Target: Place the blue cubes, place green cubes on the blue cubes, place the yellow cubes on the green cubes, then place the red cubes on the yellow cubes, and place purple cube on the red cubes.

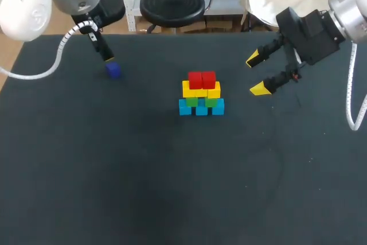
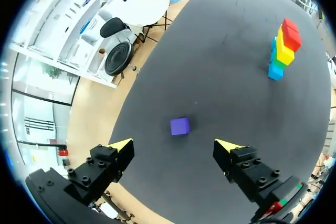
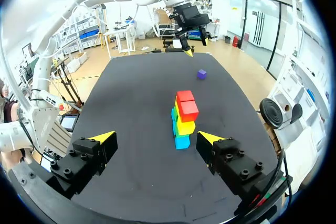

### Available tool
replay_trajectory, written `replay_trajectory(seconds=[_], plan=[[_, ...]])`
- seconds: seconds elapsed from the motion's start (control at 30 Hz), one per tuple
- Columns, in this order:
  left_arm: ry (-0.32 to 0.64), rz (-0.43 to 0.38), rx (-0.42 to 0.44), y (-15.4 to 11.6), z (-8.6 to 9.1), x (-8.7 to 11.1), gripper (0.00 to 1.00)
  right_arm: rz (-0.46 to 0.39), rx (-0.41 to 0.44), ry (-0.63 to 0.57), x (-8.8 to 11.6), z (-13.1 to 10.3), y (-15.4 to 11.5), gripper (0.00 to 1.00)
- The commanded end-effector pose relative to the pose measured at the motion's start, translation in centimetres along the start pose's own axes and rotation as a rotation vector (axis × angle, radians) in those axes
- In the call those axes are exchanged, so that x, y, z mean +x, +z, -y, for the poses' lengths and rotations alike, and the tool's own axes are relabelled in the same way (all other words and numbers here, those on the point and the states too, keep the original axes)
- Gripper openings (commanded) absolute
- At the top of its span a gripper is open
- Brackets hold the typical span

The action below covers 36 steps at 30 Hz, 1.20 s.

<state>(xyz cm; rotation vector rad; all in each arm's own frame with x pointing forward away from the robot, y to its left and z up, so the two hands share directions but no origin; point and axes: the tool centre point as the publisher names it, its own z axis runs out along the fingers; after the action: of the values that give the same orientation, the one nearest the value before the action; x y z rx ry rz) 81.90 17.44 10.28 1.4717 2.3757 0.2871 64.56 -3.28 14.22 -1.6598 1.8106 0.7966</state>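
Note:
A pyramid [image 1: 201, 93] of cubes stands mid-table: blue cubes at the bottom, green ones on them, then yellow, with two red cubes [image 1: 201, 78] on top. The purple cube [image 1: 113, 70] lies alone at the far left. Just over it hangs my left gripper [image 1: 108, 59], open; in the left wrist view the purple cube [image 2: 179, 126] lies a little ahead of the open left gripper [image 2: 174, 145], untouched. To the right of the pyramid my right gripper [image 1: 257, 74] is open and empty. From the right gripper [image 3: 156, 138] the pyramid [image 3: 184, 116] is straight ahead.
The black table [image 1: 143, 187] carries only the pyramid and the purple cube. In the right wrist view the purple cube [image 3: 201, 74] lies beyond the pyramid, under my left arm's gripper [image 3: 186, 45].

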Motion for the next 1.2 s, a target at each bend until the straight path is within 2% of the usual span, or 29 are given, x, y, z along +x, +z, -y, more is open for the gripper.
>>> replay_trajectory(seconds=[0.03, 0.1, 0.13, 0.17, 0.37, 0.47, 0.6, 0.73, 0.9, 0.93, 0.97, 1.0, 1.2], plan=[[-0.039, 0.082, 0.026, 1.5, -0.1, 0.4, 1.0, 0.002, 0.0, -0.001, 0.0, 0.0, 0.0, 1.0], [-0.084, 0.121, 0.1, 1.9, -0.4, 0.8, 1.0, 0.002, 0.0, -0.001, 0.0, 0.0, 0.0, 1.0], [-0.089, 0.146, 0.107, 1.9, -0.5, 1.0, 1.0, 0.002, 0.0, -0.001, 0.0, 0.0, 0.0, 1.0], [-0.079, 0.141, 0.098, 2.0, -0.5, 1.2, 1.0, 0.002, 0.0, -0.001, 0.0, 0.0, 0.0, 1.0], [-0.163, 0.157, 0.224, 2.8, -0.1, 3.2, 1.0, 0.002, 0.0, -0.001, 0.0, 0.0, 0.0, 1.0], [-0.171, 0.168, 0.211, 2.5, 0.7, 4.2, 1.0, 0.002, 0.0, -0.001, 0.0, 0.0, 0.0, 1.0], [-0.245, 0.229, 0.186, 2.7, 1.0, 5.3, 1.0, 0.002, 0.0, -0.001, 0.0, 0.0, 0.0, 1.0], [-0.25, 0.214, 0.2, 3.0, 1.6, 4.4, 1.0, 0.002, 0.0, -0.001, 0.0, 0.0, 0.0, 1.0], [-0.158, 0.25, 0.248, 3.2, 2.8, 1.9, 1.0, 0.002, 0.0, -0.001, 0.0, 0.0, 0.0, 1.0], [-0.121, 0.242, 0.268, 3.2, 2.9, 1.4, 1.0, 0.002, 0.0, -0.001, 0.0, 0.0, 0.0, 1.0], [-0.088, 0.187, 0.264, 3.1, 3.0, 0.9, 1.0, 0.002, 0.0, -0.001, 0.0, 0.0, 0.0, 1.0], [-0.054, 0.153, 0.283, 2.9, 2.9, 0.7, 1.0, 0.002, 0.0, -0.001, 0.0, 0.0, 0.0, 1.0], [-0.054, 0.153, 0.283, 2.9, 2.9, 0.7, 1.0, 0.002, 0.0, -0.001, 0.0, 0.0, 0.0, 1.0]])
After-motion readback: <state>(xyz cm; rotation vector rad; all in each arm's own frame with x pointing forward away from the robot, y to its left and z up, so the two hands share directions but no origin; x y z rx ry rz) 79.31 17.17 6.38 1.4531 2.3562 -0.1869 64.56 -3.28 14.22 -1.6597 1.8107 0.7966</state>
